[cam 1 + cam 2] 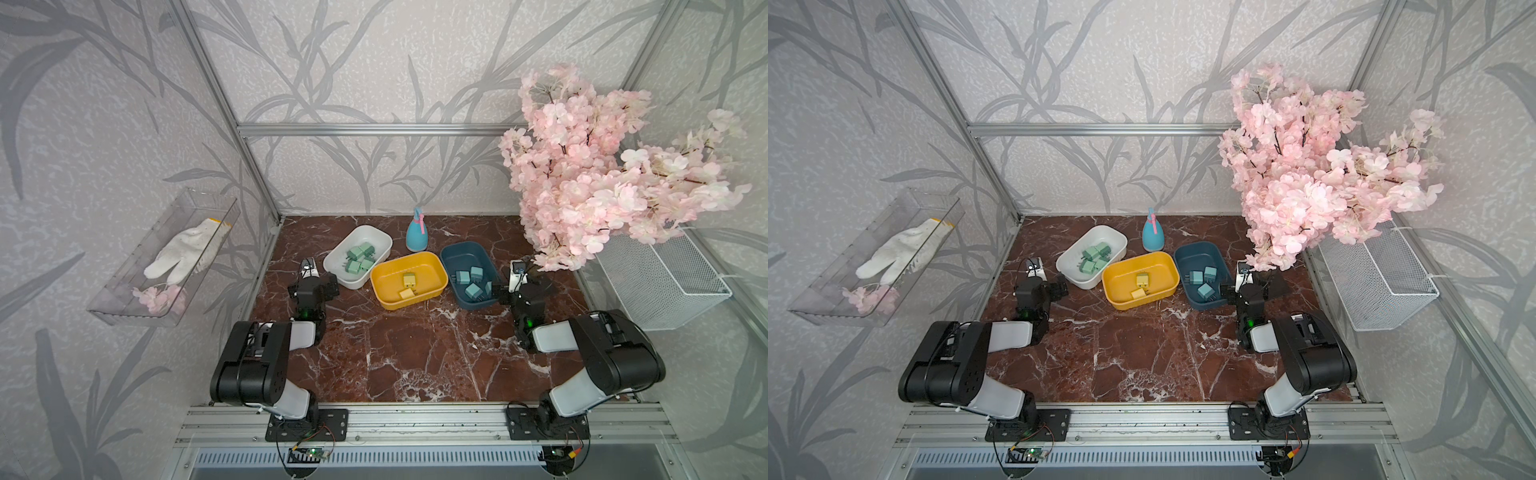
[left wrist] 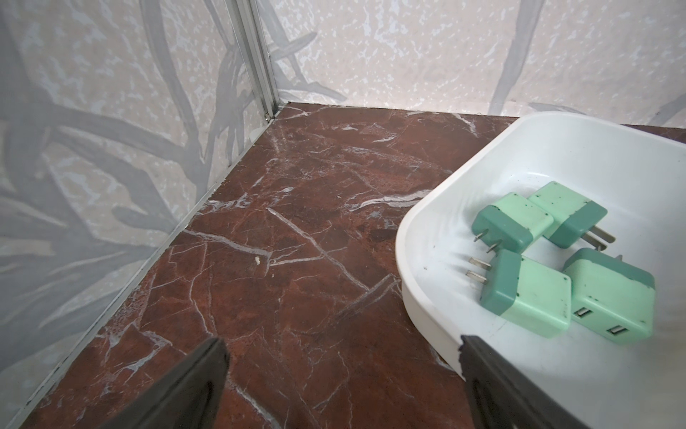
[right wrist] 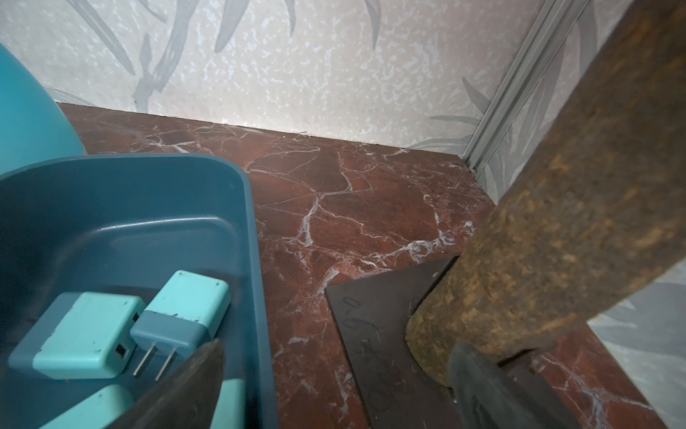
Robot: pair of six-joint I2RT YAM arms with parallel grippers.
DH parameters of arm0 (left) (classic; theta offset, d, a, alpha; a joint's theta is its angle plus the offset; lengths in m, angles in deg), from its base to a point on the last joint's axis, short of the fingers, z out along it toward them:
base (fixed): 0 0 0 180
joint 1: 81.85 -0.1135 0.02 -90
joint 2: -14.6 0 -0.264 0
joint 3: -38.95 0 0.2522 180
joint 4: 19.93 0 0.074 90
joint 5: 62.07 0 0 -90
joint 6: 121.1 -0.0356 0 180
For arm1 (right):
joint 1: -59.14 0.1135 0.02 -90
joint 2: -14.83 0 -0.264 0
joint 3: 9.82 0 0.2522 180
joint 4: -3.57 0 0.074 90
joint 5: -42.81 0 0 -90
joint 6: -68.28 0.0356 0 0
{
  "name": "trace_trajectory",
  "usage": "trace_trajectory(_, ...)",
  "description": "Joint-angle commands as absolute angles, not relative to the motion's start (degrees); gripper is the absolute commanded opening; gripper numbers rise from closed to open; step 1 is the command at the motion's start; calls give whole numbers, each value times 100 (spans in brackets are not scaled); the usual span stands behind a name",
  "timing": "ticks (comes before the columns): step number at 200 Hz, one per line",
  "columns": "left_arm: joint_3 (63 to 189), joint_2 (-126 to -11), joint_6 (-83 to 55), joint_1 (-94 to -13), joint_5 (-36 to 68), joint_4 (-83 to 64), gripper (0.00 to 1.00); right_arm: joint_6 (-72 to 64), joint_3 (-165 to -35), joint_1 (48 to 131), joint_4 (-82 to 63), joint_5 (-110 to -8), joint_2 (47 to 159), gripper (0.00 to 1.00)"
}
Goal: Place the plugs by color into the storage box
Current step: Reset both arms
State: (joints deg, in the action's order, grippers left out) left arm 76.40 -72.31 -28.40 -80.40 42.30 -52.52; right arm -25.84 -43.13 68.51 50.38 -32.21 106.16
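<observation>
Lying by colour in a top view, plugs point(image 1: 360, 259) in three boxes point(image 1: 428, 270) near the bench's back edge, claw tips hidden, left wrist view, left gripper point(image 2: 343, 347) gaping, empty, white box point(image 2: 482, 156) cropped, right wrist view, right gripper point(image 3: 337, 351) gaping, empty, finger point(image 3: 185, 390) partly masking teal plugs point(image 3: 85, 334)

Soft, even, diffuse light, faint shadows; top views sharp but bowed at edges; wrist views blur close up

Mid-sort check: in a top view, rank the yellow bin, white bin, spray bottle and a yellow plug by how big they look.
1. Yellow bin and white bin: about alike, so not ranked against each other.
2. Spray bottle.
3. Yellow plug, clearly smallest.
</observation>
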Motion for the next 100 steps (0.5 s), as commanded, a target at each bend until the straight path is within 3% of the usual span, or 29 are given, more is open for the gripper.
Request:
trace_trajectory(1,7531,-7299,-2864,-7989,4416,-5477,100,-2577,-4393,6828,4905,-3149,10631,99)
trace_trajectory(100,7615,-7304,-2829,-8080,4199,-5310,100,-2576,-4389,6828,4905,-3146,10632,99)
